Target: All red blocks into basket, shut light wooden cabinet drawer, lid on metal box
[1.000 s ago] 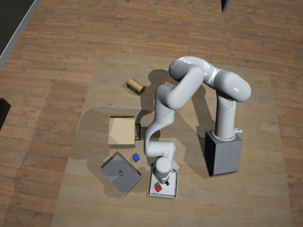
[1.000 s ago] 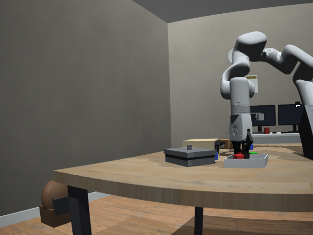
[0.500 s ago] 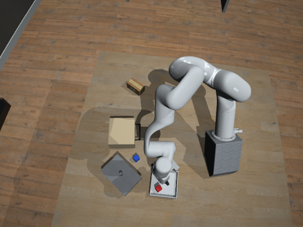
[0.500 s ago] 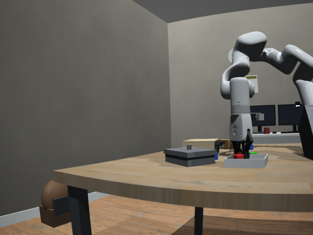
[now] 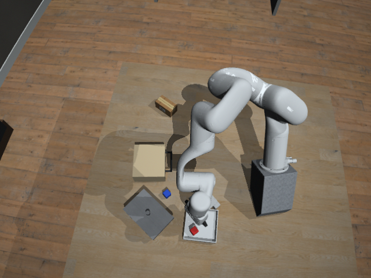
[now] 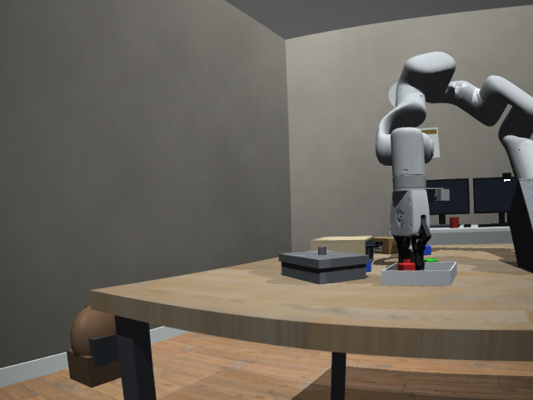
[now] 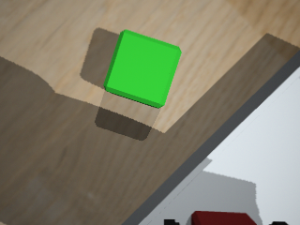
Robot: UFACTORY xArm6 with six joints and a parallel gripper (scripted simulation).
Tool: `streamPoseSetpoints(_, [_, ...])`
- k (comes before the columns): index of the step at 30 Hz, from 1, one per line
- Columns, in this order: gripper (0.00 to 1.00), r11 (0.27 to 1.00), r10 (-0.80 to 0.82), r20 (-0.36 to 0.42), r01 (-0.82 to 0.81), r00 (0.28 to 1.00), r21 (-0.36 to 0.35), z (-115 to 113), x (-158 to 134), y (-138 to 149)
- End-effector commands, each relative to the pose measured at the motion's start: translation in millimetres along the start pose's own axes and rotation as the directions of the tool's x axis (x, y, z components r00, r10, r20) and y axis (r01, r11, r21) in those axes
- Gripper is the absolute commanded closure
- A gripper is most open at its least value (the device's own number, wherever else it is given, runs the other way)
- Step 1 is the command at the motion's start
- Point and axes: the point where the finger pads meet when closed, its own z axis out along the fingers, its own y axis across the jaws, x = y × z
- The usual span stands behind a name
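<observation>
Red block (image 5: 193,230) lies inside the white basket (image 5: 214,226), within its walls, on the wooden counter (image 5: 269,245). Directly above it hangs the tool (image 6: 412,260), its fingers parted to a middling width and gripping nothing. Nearby, the grey metal box (image 6: 323,267) wears its lid, the light wooden cabinet (image 5: 148,161) looks closed, and a green block (image 7: 142,67) sits just outside the basket.

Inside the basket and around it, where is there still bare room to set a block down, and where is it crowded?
The basket floor is bare right of the red block. The gripper hangs open over the block, crowding that left side. Bare tabletop lies between the basket and the arm's pedestal. The blue block and metal box tighten the left approach.
</observation>
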Motion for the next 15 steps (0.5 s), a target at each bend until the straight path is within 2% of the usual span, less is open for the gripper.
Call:
streamPoseSetpoints(1, [0.52,1.000,0.001,0.003,-0.001,1.000,0.000,-5,-1,0])
streamPoseSetpoints(15, [0.52,1.000,0.001,0.003,-0.001,1.000,0.000,-56,-1,0])
